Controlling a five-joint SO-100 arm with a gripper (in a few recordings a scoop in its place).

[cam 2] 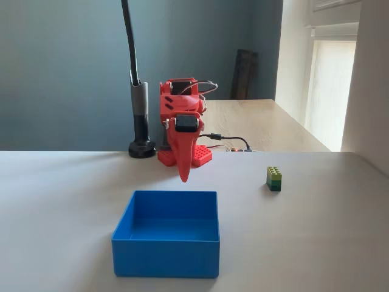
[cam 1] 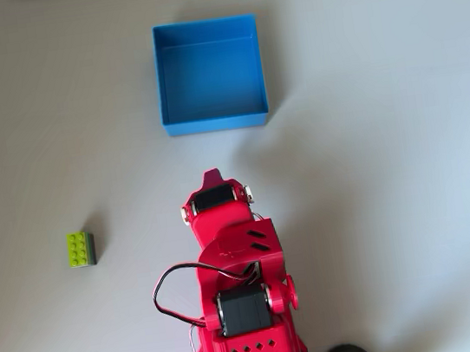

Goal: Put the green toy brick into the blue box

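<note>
Lying: brick [cam 1: 81,248] resting on the table [cam 1: 385,120], well left of the gripper [cam 1: 211,179] in the overhead view.
Gripper: hanging pressed together, empty, near the box [cam 1: 216,124].

Overhead cam looks straight down on the table [cam 1: 402,117], arm base at 6 o'clock, blue box [cam 1: 210,76] at 12, green toy brick [cam 1: 81,248] toward 9. Fixed cam sits low at table height on the opposite side, facing the arm head-on: blue box [cam 2: 166,242] nearest the lens, green toy brick [cam 2: 273,178] at 3 o'clock. Both views share box, brick, arm and tool [cam 2: 184,176], mirrored left-right.
</note>
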